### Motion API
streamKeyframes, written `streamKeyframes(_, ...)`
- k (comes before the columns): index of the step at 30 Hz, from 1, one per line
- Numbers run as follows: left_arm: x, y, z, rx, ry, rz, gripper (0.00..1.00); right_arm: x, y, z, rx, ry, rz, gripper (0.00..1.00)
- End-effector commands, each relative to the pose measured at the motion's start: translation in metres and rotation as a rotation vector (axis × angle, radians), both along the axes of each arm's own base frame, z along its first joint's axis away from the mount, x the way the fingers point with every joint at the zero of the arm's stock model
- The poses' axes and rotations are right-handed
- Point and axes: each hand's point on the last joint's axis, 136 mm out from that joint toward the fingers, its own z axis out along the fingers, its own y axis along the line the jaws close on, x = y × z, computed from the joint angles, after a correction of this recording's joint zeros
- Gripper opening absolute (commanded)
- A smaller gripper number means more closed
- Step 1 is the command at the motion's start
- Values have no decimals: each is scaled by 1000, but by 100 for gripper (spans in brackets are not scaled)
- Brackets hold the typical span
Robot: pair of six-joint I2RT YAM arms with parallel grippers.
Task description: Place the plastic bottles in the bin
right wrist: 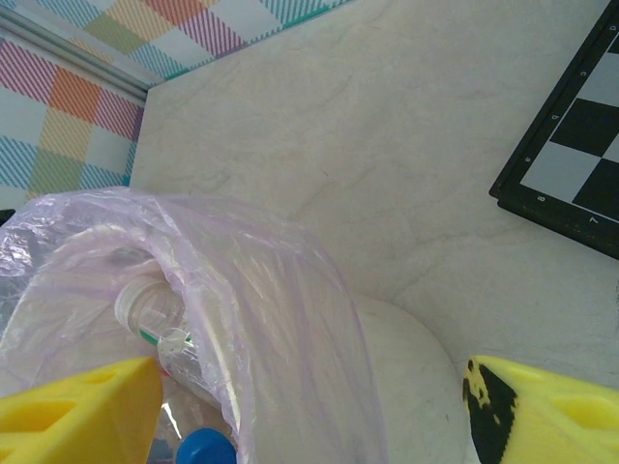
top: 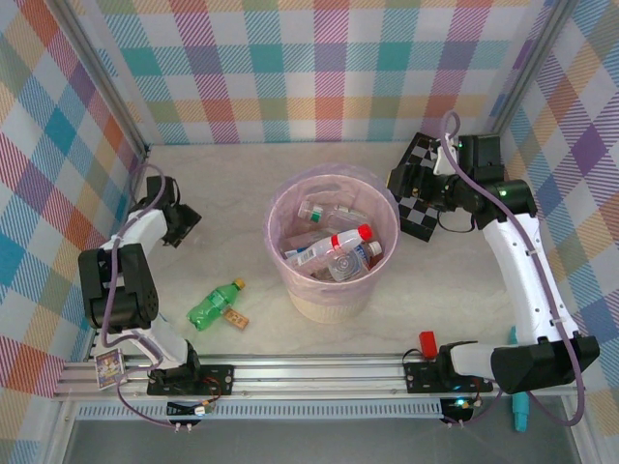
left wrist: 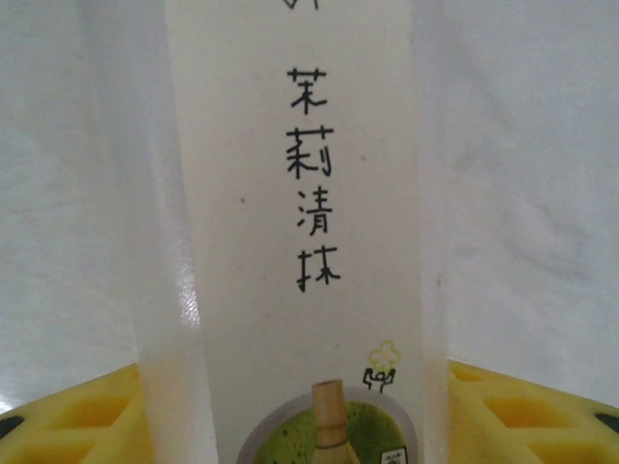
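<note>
At 9 o'clock of the round cream bin with pink bag liner (top: 329, 305), left tool (top: 180, 224) is set astride a white-labelled plastic bottle (left wrist: 290, 242); clenched or not cannot be told. Grip should be squared mid-label before lifting. Label print is given by left wrist view; green yellow-capped bottle (top: 215, 307) on desk (top: 464, 290) by top view; right tool (right wrist: 309, 406) released.
</note>
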Motion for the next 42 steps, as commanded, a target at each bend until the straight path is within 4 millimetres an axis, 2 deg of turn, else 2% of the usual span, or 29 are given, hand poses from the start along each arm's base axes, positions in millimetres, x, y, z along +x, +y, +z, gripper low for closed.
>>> streamKeyframes(1, 8, -25, 48, 32, -75, -178, 53, 2, 6, 27, 34, -78, 39, 81)
streamKeyframes(4, 12, -45, 75, 14, -136, -276, 46, 4, 12, 38, 69, -99, 62, 81)
streamKeyframes(7, 12, -71, 107, 15, -204, -405, 43, 7, 19, 50, 114, -119, 93, 80)
streamKeyframes(10, 8, -118, 150, 10, -325, -623, 43, 8, 31, 69, 181, -146, 141, 80)
streamKeyframes(12, -1, -154, 188, 6, -442, -772, 43, 8, 42, 84, 218, -171, 182, 80)
streamKeyframes(14, -13, -180, 225, -18, -571, -877, 41, 7, 55, 99, 238, -202, 226, 81)
streamKeyframes(17, -34, -199, 270, -20, -727, -956, 34, 8, 80, 118, 256, -244, 296, 85)
streamKeyframes(20, -62, -219, 303, -21, -849, -1069, 30, 11, 110, 138, 284, -284, 366, 89)
streamKeyframes(24, -95, -249, 317, -35, -882, -1235, 27, 22, 142, 153, 319, -295, 410, 96)
streamKeyframes(30, -129, -281, 303, 14, -802, -1457, 21, 36, 178, 161, 339, -308, 443, 99)
streamKeyframes(34, -137, -291, 298, 31, -796, -1515, 21, 39, 187, 158, 350, -291, 451, 100)
streamKeyframes(40, -136, -301, 301, 46, -822, -1540, 19, 37, 197, 142, 348, -222, 477, 85)
streamKeyframes(42, -134, -303, 303, 50, -829, -1539, 19, 35, 200, 135, 349, -192, 486, 73)
